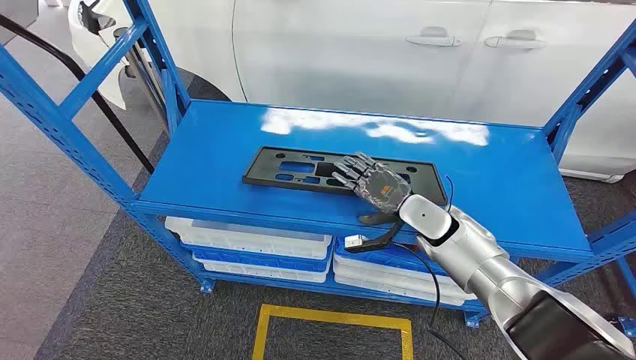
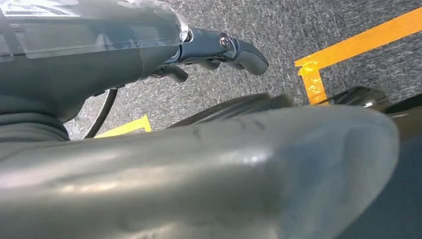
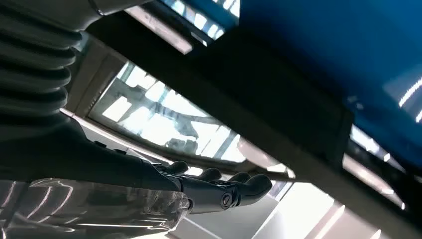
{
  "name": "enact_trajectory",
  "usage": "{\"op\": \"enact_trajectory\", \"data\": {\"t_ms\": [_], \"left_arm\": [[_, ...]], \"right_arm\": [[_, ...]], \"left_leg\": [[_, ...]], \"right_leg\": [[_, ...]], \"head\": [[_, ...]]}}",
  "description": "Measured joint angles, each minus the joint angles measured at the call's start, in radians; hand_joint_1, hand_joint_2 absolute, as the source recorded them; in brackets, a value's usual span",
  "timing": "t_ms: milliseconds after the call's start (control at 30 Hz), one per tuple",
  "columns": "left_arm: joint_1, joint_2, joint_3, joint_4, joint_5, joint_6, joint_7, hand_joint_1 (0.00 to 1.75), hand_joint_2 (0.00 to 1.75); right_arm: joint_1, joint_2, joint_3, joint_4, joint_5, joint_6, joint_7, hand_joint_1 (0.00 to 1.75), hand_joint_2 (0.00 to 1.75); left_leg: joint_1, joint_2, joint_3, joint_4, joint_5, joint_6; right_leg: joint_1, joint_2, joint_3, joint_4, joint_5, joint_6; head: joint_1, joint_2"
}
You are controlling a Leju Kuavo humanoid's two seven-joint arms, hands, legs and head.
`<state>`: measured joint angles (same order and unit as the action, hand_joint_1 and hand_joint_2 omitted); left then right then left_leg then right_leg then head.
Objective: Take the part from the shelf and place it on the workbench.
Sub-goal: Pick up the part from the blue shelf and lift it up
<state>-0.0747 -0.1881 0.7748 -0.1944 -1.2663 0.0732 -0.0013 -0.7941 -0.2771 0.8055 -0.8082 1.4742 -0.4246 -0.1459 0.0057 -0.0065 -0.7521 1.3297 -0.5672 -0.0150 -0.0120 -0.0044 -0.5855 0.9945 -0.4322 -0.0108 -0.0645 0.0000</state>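
A big blue shelf (image 1: 225, 142) fills the middle of the head view, and its flat top is shiny. On that top, a bit right of the middle of the picture, lies the part (image 1: 300, 166). It is a flat black plate, long and thin, with some holes cut in it. It lies flat on the shelf. The robot's right hand (image 1: 369, 182) comes up from the lower right of the picture on a silver arm. The hand is just above the part, a bit right of its middle, with its fingers (image 1: 351, 168) stretched out long and a little apart, pointing toward the upper left. The fingers hover just above the plate but are not curled around it, so the hand is not holding it. In the right wrist view the same hand (image 3: 219, 191) shows near the bottom middle, fingers straight and side by side, with the dark edge of the part (image 3: 259, 94) close above them. In the left wrist view the left hand (image 2: 219, 50) is near the top middle, over grey floor with yellow tape (image 2: 358, 42). Its fingers look stretched out with nothing in them. Under the shelf top, in the lower middle of the head view, sit white trays (image 1: 247, 244). A white car (image 1: 420, 52) stands behind the shelf along the top of the picture.
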Motion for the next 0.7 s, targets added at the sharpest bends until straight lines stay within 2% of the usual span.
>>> {"op": "enact_trajectory", "data": {"t_ms": [67,100,133,200,233,333,400,467,533,567,600,633,700], "left_arm": [[0.0,0.0,0.0,0.0,0.0,0.001,0.0,0.0,0.0],[0.0,0.0,0.0,0.0,0.0,0.002,0.001,0.0,0.0],[-0.001,0.0,0.0,0.0,0.0,0.003,0.001,0.0,0.0],[-0.002,0.0,0.0,0.0,0.0,0.004,0.001,0.0,0.0],[-0.002,-0.001,0.0,0.0,0.0,0.004,0.001,0.0,0.0],[-0.001,-0.001,0.0,0.0,0.0,0.004,0.001,0.0,0.0],[-0.001,-0.001,0.0,0.0,0.0,0.005,0.001,0.0,0.0],[-0.003,-0.002,0.0,0.0,0.0,0.005,0.001,0.0,0.0],[-0.002,-0.002,0.0,0.0,0.0,0.005,0.001,0.0,0.0],[-0.001,-0.002,0.0,0.0,0.0,0.005,0.001,0.0,0.0],[0.0,-0.002,0.0,0.0,0.0,0.005,0.001,0.0,0.0],[0.0,-0.002,0.0,0.0,0.0,0.004,0.001,0.0,0.0],[-0.001,-0.002,0.0,0.0,0.0,0.004,0.001,0.0,0.0]], "right_arm": [[-0.011,0.007,0.002,0.026,0.0,0.0,0.004,0.0,1.75],[-0.022,0.014,0.004,0.05,0.0,0.001,0.008,0.0,1.75],[-0.034,0.021,0.006,0.072,0.0,0.001,0.01,0.0,1.75],[-0.054,0.03,0.009,0.107,0.0,0.001,0.01,0.0,1.75],[-0.06,0.032,0.01,0.121,0.0,0.001,0.011,0.0,1.75],[-0.07,0.038,0.014,0.146,0.0,0.001,0.011,0.0,1.75],[-0.074,0.042,0.016,0.159,0.0,0.001,0.012,0.0,1.75],[-0.078,0.044,0.018,0.171,0.0,0.001,0.014,0.0,1.75],[-0.078,0.045,0.022,0.184,0.0,0.001,0.017,0.0,1.75],[-0.078,0.045,0.024,0.189,0.0,0.001,0.017,0.0,1.75],[-0.078,0.045,0.026,0.193,0.0,0.001,0.017,0.0,1.75],[-0.078,0.045,0.028,0.196,0.0,0.001,0.017,0.0,1.75],[-0.082,0.046,0.029,0.2,0.0,0.001,0.018,0.0,1.75]], "left_leg": [[0.002,0.0,0.021,-0.041,0.029,0.0],[0.004,0.0,0.049,-0.097,0.061,0.001],[0.005,0.001,0.088,-0.175,0.095,0.003],[0.003,0.001,0.147,-0.292,0.133,0.013],[0.002,0.001,0.158,-0.315,0.136,0.018],[-0.001,0.0,0.158,-0.318,0.137,0.032],[0.0,0.0,0.161,-0.326,0.142,0.044],[0.003,0.0,0.163,-0.331,0.146,0.053],[0.001,0.0,0.162,-0.331,0.146,0.056],[0.001,0.0,0.162,-0.331,0.145,0.057],[0.0,-0.001,0.162,-0.33,0.145,0.056],[0.0,-0.001,0.163,-0.329,0.144,0.055],[-0.003,-0.002,0.164,-0.326,0.14,0.051]], "right_leg": [[0.0,0.001,0.001,0.001,-0.001,0.001],[-0.001,0.002,0.003,0.002,-0.002,0.003],[-0.001,0.003,0.006,0.003,-0.004,0.006],[0.002,0.004,0.007,0.007,-0.008,0.015],[0.004,0.004,0.007,0.008,-0.009,0.02],[0.004,0.004,0.006,0.006,-0.008,0.033],[0.0,0.004,-0.001,0.025,-0.025,0.044],[-0.003,0.004,-0.045,0.123,-0.08,0.052],[-0.003,0.004,-0.114,0.264,-0.138,0.058],[-0.003,0.004,-0.136,0.303,-0.144,0.058],[-0.003,0.004,-0.139,0.303,-0.13,0.058],[-0.002,0.004,-0.12,0.257,-0.098,0.055],[0.0,0.004,-0.051,0.109,-0.026,0.047]], "head": [[0.0,0.0],[0.0,0.0],[0.0,0.0],[0.0,0.0],[0.0,0.0],[0.0,0.0],[0.0,0.0],[0.0,0.0],[0.0,0.0],[0.0,0.0],[0.0,0.0],[0.0,0.0],[0.0,0.0]]}}
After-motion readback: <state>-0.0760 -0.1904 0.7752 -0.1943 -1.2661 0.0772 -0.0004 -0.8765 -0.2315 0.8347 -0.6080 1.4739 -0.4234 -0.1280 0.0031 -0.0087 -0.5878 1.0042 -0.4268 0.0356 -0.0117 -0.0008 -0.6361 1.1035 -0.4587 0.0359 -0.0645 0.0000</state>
